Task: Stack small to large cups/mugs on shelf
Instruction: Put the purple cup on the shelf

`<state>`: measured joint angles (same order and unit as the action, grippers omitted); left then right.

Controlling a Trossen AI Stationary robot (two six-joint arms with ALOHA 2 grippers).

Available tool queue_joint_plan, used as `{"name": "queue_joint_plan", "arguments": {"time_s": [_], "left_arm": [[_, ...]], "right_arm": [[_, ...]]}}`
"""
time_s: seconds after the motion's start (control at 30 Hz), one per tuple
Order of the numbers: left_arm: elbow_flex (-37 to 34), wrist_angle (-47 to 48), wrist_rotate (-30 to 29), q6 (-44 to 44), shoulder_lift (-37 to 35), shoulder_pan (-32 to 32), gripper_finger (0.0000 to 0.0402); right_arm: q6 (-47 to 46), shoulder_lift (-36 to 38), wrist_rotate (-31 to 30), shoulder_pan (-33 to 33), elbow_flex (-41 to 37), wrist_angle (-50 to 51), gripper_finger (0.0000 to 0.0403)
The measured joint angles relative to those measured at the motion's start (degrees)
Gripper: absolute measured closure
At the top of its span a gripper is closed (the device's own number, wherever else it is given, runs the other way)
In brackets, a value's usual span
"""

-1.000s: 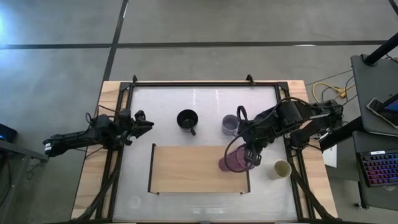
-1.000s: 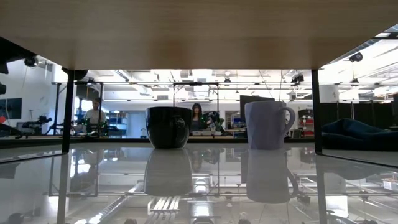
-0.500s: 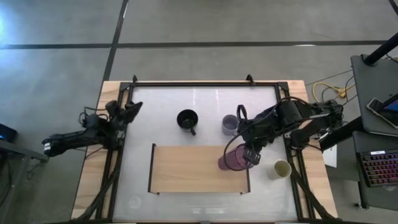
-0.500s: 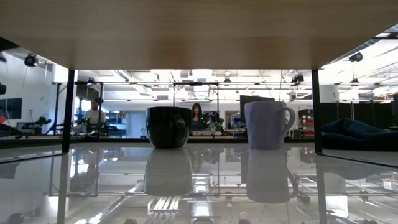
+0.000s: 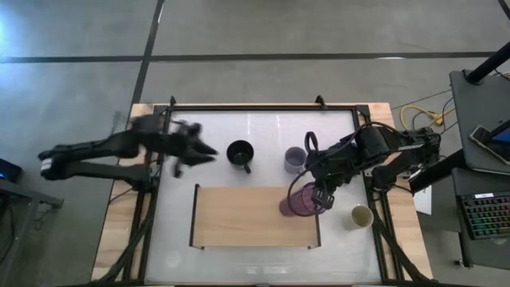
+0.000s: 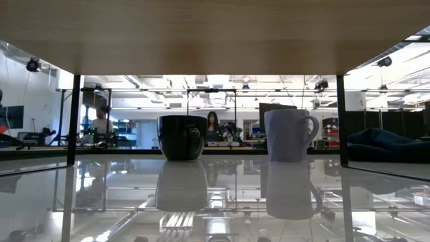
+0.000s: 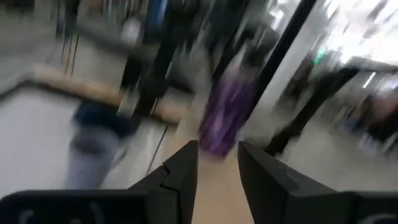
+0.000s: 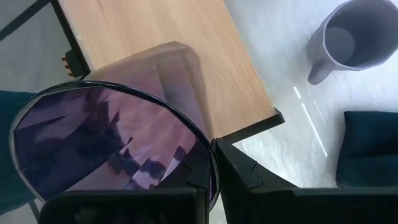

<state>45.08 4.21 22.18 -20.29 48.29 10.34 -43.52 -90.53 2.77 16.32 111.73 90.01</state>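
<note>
The left claw [image 5: 205,150] is showing as a smear in the high view and in its own wrist view, so its outline is hard to make out; its fingers [image 7: 181,171] are standing spread with nothing between them. The low view is showing neither claw, only the underside of the shelf and two mugs standing beyond it.

The right claw [image 5: 318,194] is pinching the rim of the translucent purple cup [image 5: 297,205], its fingers pressed together on the wall; the cup is sitting on the shelf [image 5: 239,217] at the end nearest this claw, and the claw is covering part of its rim from above.

Four vessels are showing in all. The black mug [image 5: 239,153] is standing on the table [image 5: 263,127] just beside the left claw, between it and the right claw. The grey-lavender mug [image 5: 296,159] is standing on the table just behind the right claw. The pale cream-olive cup [image 5: 362,216] is standing on the table on the right claw's outer side, off the shelf. One shelf and two claws are in sight.
</note>
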Motion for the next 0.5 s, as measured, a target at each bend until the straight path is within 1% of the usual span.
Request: {"name": "queue_joint_plan", "arguments": {"time_s": [0.07, 0.17, 0.23, 0.33, 0.43, 0.5], "left_arm": [[3.27, 0.19, -0.03, 2.97, 5.28, -0.99, 0.0301], [7.17, 1.41, -0.05, 4.26, 11.80, -2.46, 0.0301], [10.37, -0.70, 0.08, 4.66, 14.96, -3.18, 0.0301], [14.29, 0.08, 0.14, 4.33, 20.11, -5.16, 0.0301], [18.02, 1.16, 0.13, 4.31, 24.24, -8.15, 0.0301], [20.53, -0.14, 0.27, 5.02, 25.96, -10.07, 0.0301]], "right_arm": [[-0.73, 0.07, -0.40, -0.04, -0.03, 0.00, 0.0390], [-1.07, 0.12, -1.10, -0.16, -0.21, -0.02, 0.0390], [-1.05, 0.14, -1.45, -0.45, -0.39, 0.02, 0.0390], [-1.29, 0.18, -1.45, -0.65, -1.01, 0.03, 0.0390], [-1.43, 0.21, -0.10, -0.61, -1.41, 0.03, 0.0390], [-1.05, 0.37, 0.60, -0.45, -1.41, -0.02, 0.0390]]}}
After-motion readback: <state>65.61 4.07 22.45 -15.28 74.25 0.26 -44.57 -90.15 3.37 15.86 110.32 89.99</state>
